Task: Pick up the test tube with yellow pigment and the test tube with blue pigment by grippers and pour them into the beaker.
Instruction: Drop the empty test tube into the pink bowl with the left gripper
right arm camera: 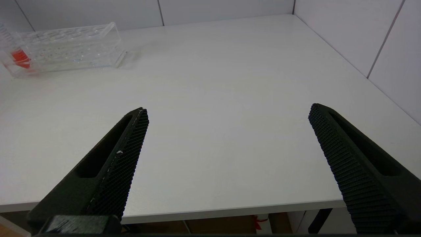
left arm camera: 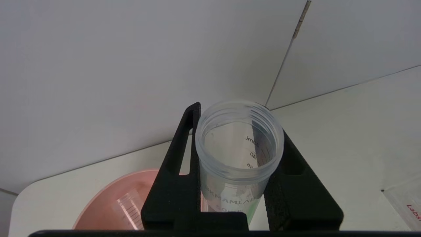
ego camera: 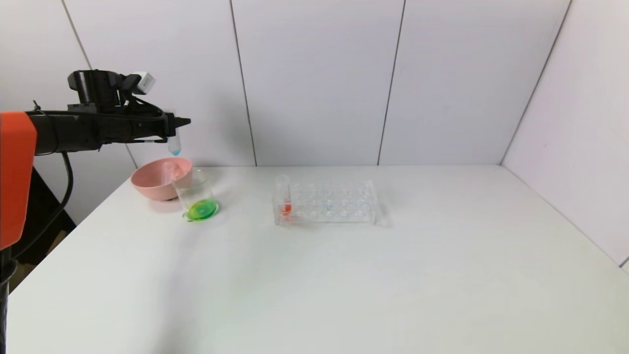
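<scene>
My left gripper (ego camera: pixel 178 124) is shut on the test tube with blue pigment (ego camera: pixel 174 143) and holds it upright, blue tip down, above the pink bowl's right rim and just behind the beaker (ego camera: pixel 195 194). The beaker holds green liquid at its bottom. In the left wrist view the black fingers (left arm camera: pixel 184 164) clamp the tube (left arm camera: pixel 236 177) just below its open threaded mouth. No tube with yellow liquid shows. A clear empty tube (left arm camera: pixel 130 209) lies in the bowl. My right gripper (right arm camera: pixel 228 108) is open and empty over the table's front edge.
The pink bowl (ego camera: pixel 152 182) stands at the back left, touching the beaker. A clear tube rack (ego camera: pixel 334 201) sits mid-table with a red-tipped tube (ego camera: pixel 284 199) at its left end. The rack also shows in the right wrist view (right arm camera: pixel 65 46). Walls close the back and right.
</scene>
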Motion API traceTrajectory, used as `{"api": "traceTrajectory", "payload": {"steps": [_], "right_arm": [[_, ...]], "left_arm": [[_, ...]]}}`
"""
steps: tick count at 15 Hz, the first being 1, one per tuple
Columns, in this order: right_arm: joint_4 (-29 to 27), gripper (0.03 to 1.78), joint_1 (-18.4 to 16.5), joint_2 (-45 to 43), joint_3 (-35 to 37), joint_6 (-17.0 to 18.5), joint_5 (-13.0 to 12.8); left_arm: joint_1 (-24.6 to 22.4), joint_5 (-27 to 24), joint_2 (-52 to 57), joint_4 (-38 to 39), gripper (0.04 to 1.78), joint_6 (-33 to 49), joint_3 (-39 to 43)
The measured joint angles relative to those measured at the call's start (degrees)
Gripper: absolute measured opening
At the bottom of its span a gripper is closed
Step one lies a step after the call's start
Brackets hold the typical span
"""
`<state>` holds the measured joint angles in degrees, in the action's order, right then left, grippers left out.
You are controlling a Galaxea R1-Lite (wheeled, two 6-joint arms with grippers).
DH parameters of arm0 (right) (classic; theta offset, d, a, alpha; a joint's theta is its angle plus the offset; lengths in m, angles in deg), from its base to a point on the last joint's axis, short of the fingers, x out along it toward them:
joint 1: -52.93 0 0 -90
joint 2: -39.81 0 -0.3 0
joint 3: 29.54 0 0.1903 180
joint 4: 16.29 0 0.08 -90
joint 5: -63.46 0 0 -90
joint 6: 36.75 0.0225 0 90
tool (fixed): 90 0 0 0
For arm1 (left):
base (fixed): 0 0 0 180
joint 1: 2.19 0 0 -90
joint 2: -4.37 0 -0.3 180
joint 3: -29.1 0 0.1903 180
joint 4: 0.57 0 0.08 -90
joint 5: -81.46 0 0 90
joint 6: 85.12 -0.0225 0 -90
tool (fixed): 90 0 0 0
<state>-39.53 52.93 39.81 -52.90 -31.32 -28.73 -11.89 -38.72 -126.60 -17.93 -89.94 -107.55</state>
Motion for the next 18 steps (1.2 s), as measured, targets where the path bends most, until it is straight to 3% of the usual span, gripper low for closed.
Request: {"api": "traceTrajectory", "payload": {"steps": [18], "right_arm": [[0.02, 1.77, 0.00, 0.00, 0.00, 0.00, 0.02]], "left_arm": [[-3.11, 0.00, -0.12, -4.86, 0.53, -2.65, -0.44]]}}
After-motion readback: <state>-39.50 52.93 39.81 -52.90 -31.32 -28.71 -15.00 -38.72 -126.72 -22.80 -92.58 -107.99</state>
